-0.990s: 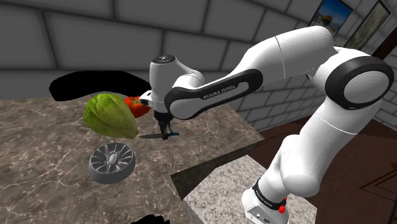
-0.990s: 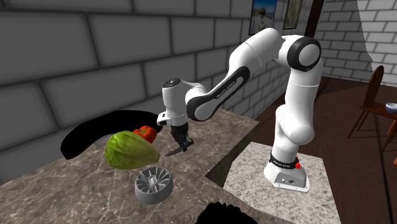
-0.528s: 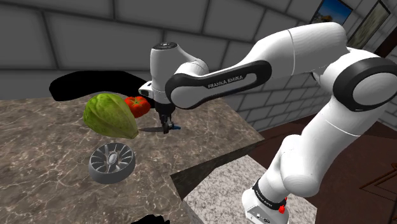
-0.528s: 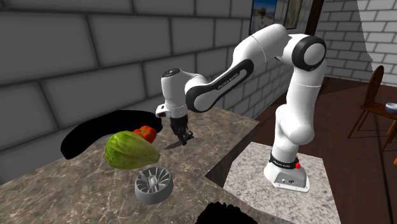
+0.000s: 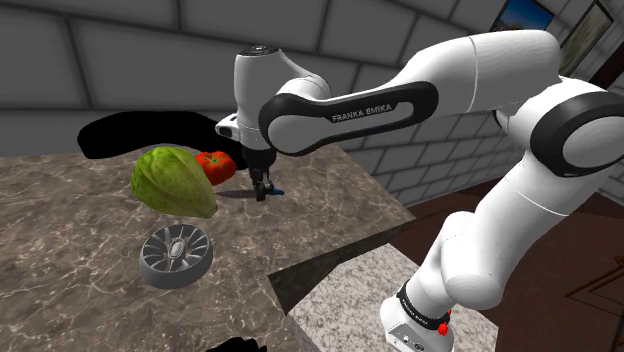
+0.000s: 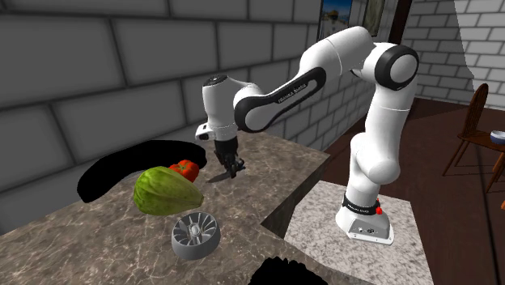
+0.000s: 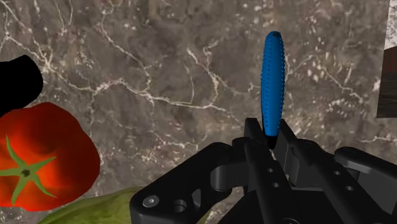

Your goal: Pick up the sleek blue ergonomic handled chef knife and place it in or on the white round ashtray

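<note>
The chef knife's blue handle [image 7: 273,76] sticks out from between my black fingers, over the marble counter [image 7: 159,63]. My gripper [image 7: 270,143] is shut on the knife where handle meets blade. In the shoulder view the gripper [image 5: 262,190] hangs just over the counter, right of the lettuce, and the thin blade [image 5: 236,194] points toward that view's left. The second exterior view has the gripper [image 6: 231,168] with the blade [image 6: 217,177] below it. The round ribbed ashtray [image 5: 176,257] [image 6: 196,235], drawn grey, lies near the counter's front, well short of the gripper.
A green lettuce [image 5: 172,182] [image 6: 166,190] and a red tomato [image 5: 216,165] [image 7: 41,156] lie close beside the gripper. A long black curved object lies on the counter in front of the back wall. The counter's edge [image 5: 330,250] drops to my speckled stand [image 5: 350,300].
My gripper has lifted the knife up off the counter. Lettuce, tomato and ashtray have stayed put.
</note>
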### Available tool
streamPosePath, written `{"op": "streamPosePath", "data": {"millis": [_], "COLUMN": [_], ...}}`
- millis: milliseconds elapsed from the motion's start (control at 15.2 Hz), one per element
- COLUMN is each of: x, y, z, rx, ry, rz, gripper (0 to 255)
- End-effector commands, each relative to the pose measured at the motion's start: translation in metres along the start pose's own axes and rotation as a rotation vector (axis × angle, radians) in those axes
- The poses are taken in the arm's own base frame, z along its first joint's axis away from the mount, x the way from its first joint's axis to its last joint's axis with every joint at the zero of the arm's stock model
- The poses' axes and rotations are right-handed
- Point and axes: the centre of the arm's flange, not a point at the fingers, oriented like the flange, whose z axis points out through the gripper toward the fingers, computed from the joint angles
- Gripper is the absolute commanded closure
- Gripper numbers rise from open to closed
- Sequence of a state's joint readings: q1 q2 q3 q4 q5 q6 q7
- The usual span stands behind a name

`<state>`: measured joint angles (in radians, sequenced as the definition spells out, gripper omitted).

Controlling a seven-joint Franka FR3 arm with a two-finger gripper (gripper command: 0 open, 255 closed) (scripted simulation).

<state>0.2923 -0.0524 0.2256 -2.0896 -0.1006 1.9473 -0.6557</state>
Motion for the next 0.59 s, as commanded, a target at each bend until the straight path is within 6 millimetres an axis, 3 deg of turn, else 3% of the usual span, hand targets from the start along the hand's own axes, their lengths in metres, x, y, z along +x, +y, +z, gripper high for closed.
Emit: {"op": "streamPosePath", "data": {"millis": [0,528], "x": [0.019,0.120], "y": [-0.005,-0.032], "z": [-0.004,-0.016], "rx": [0.000,0.000], "ry": [0.000,0.000], "rz": [0.000,0.000], "gripper": [255,255]}}
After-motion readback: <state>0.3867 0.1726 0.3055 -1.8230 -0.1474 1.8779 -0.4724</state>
